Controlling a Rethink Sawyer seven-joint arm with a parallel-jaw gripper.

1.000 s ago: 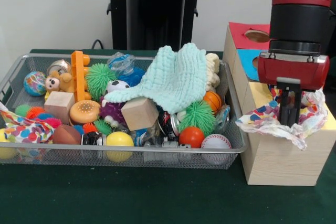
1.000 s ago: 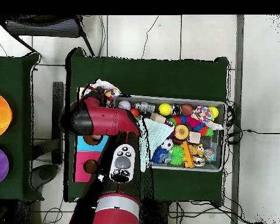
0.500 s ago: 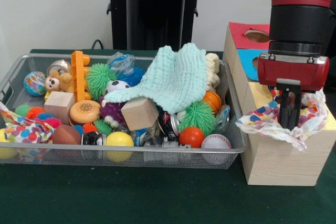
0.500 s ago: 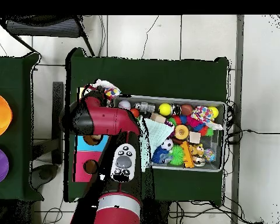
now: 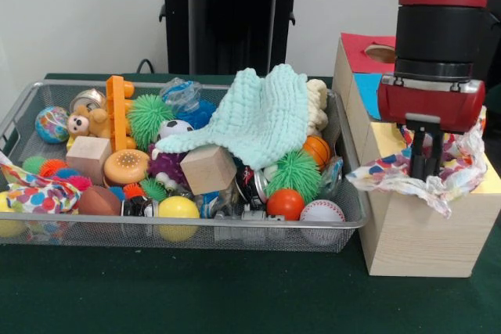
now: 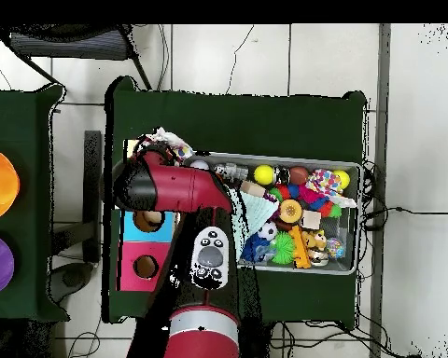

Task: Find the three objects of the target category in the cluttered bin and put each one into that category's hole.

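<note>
Since the earlier frames the red and black arm has lifted slightly and shifted a little toward the bin; the gripper now sits a touch higher over the yellow section of the wooden sorting box. The polka-dot white cloth has bunched up with it, its folds riding higher around the fingers. You can read that as the cloth not yet down its hole: it lies draped across the yellow top, hanging over the box's edge nearest the wire mesh bin.

Jaws: narrow, both dark fingers close together and sunk in the cloth. They look closed on it, though the folds hide the tips, so treat that as probable.

Two more cloths show in the bin: a mint-green knitted cloth spread over the toys, and a second polka-dot cloth at the far end from the box.

Hidden: the yellow hole itself is covered by cloth. Overhead, the arm blocks the gripper and most of the box's yellow section; only a scrap of cloth shows.
</note>
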